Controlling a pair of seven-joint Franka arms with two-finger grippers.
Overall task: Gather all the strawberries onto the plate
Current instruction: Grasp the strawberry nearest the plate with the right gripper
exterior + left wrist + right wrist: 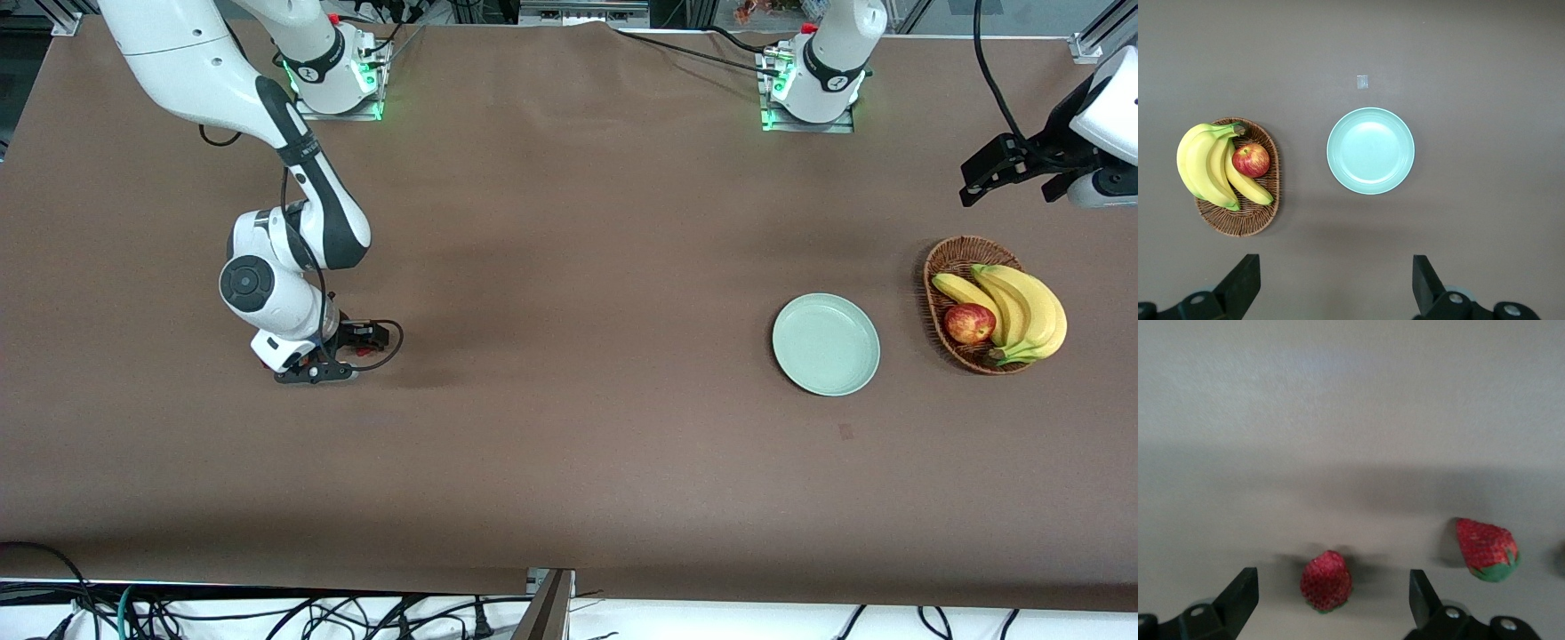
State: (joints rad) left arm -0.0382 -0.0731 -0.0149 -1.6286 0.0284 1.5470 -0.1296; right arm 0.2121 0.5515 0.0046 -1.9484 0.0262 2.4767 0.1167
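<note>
A brown bench (569, 462) seen from a high camera, with two white robot arms based along its upper edge. The right arm bends down low over the bench at its own end, and the right end effector (331, 356) sits close to the surface with its two dark fingers (1238, 597) spread apart and nothing between them touching them. In the right wrist view, one strawberry (1327, 581) lies on the bench in the open gap between those fingers, red with a bit of green cap showing. A second strawberry (1486, 549) lies just outside the gap, beside the other finger, its green cap clearly visible. Neither berry is touched. The arm mostly hides both berries from the high camera.

The pale mint-green plate (826, 344) rests toward the left arm's end of the bench, well apart from the strawberries, with nothing in it. Beside it, closer to that end, stands a brown wicker basket (944, 267) holding a bunch of yellow bananas (1022, 307) and a red-yellow apple (969, 324).

The left arm waits raised at its end of the bench, above the area near the basket. The left end effector (1336, 283) is wide open and empty, its two fingers framing the wrist view of plate and basket from above
</note>
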